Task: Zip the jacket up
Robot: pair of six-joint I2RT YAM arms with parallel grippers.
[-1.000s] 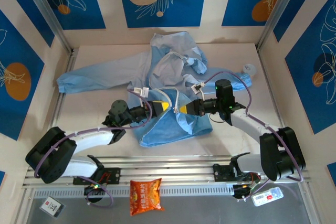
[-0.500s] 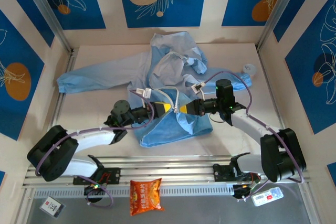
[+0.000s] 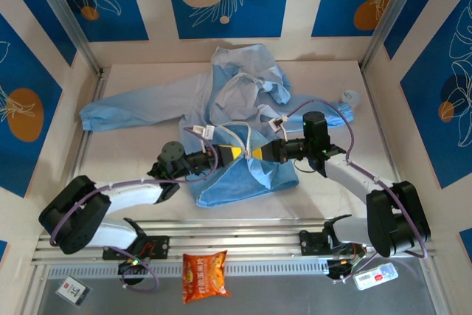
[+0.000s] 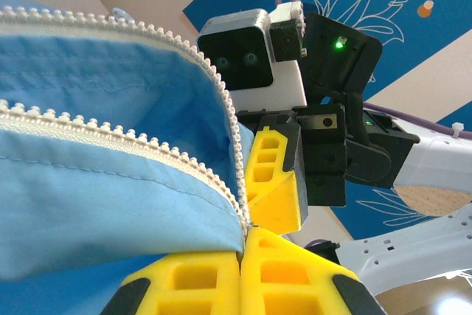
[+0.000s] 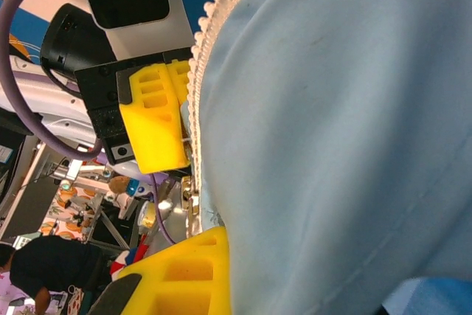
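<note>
The light-blue jacket (image 3: 247, 178) lies spread on the table, one sleeve (image 3: 129, 111) stretched left and the hood at the back. Its front hem is lifted between my two grippers, which almost meet tip to tip. My left gripper (image 3: 234, 153) (image 4: 247, 232) is shut on the lower end of a whitish zipper strip (image 4: 110, 140); a second strip (image 4: 151, 31) curves above it. My right gripper (image 3: 259, 153) (image 5: 223, 237) is shut on the opposite front edge, with fabric (image 5: 332, 130) covering one finger. A metal zipper slider (image 5: 187, 197) hangs at that edge, just beside the left gripper's yellow finger (image 5: 155, 119).
An orange snack packet (image 3: 204, 274) lies on the near rail between the arm bases. A small pale round object (image 3: 349, 97) sits at the table's right edge. Blue patterned walls close in the table on three sides.
My left gripper has edged a little to the right, narrowing the gap to the right gripper. The right gripper and the jacket have hardly moved.
</note>
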